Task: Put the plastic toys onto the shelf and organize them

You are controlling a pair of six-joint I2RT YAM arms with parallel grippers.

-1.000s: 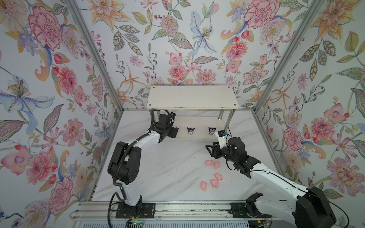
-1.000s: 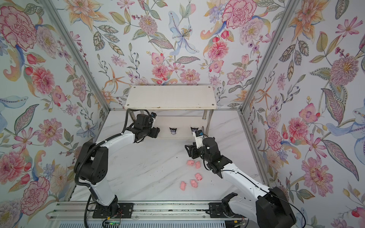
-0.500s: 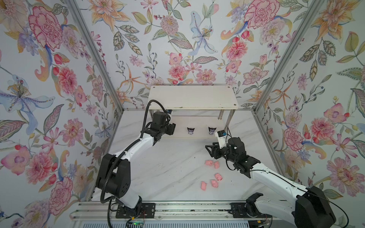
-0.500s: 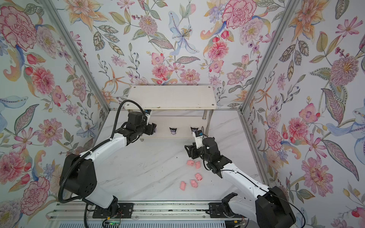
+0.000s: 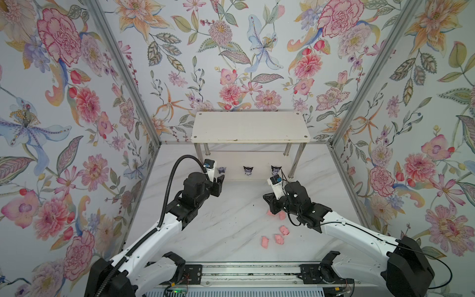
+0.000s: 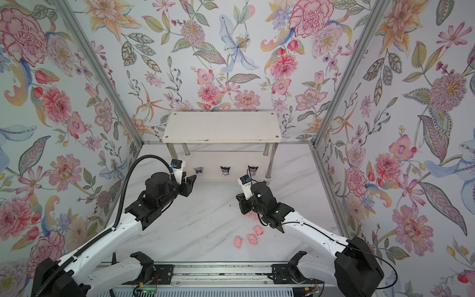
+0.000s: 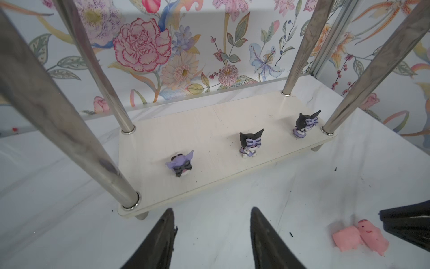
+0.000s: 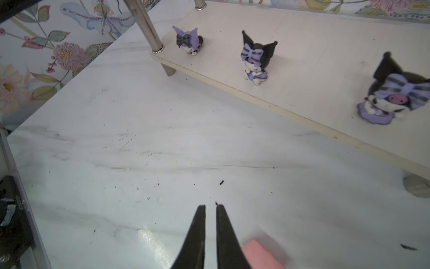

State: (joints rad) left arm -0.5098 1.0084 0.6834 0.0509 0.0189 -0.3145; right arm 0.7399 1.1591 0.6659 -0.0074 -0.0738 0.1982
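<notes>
**Figurines shelved, pigs next**

Three purple figurines (image 7: 250, 144) sit on the lower board of the shelf (image 7: 209, 116). Five pink pigs (image 5: 284, 229) lie on the desk (image 5: 226, 226). The left fingers (image 7: 160, 242) are apart and empty. The right fingers (image 8: 224, 233), nearly closed on nothing, are just beside one pig (image 8: 260, 253). Probably they must open around it.

place: we read this as a robot test cell in a lab, not a home | walls: we see flat floral-print panels (image 5: 231, 64) framed by aluminium corner posts (image 5: 123, 74) | surface: marble-print tabletop (image 5: 226, 231) | front: we note a metal rail (image 5: 246, 270) with exposed wiring, carrying the left arm (image 5: 154, 231) and right arm (image 5: 354, 236)
</notes>
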